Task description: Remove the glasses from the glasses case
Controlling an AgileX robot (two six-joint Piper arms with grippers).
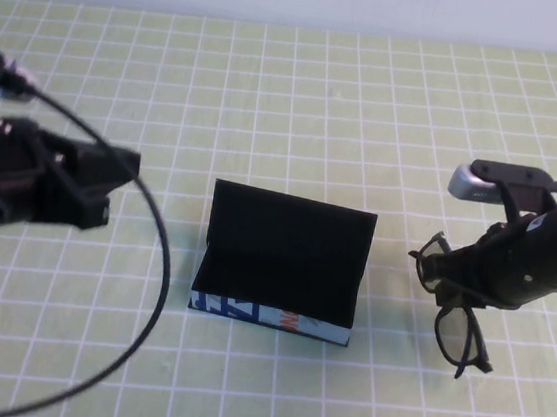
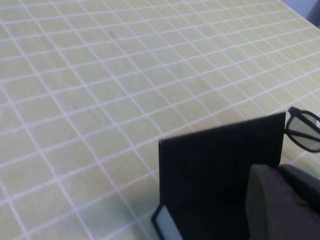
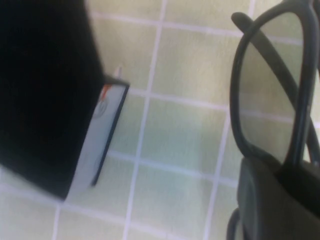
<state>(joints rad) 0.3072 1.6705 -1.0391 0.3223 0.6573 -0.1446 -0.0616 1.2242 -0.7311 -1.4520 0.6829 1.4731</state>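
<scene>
The glasses [image 1: 454, 299] are already clear of the glasses case [image 1: 282, 264]; they hang from the right gripper [image 1: 462, 275], just to the right of the case and apart from it, one lens ring dangling low toward the green gridded mat [image 1: 301, 100]; whether that ring touches the mat I cannot tell. The case sits in the middle of the table with its flap lid standing up, black lining showing, the light-blue printed side facing the robot; its long axis runs left to right. The right arm is plainly the nearer one to the glasses; its fingers are pinched nearly closed on the black frame near the bridge, as the right wrist view shows, a lens [image 3: 270, 85] rising straight out of the fingers [image 3: 270, 200]. The left gripper [image 1: 111, 174] hovers well off to the left of the case, holding nothing that I can see; it is closed. What remains, I would judge, is setting the glasses down on the mat to the right of the case.
</scene>
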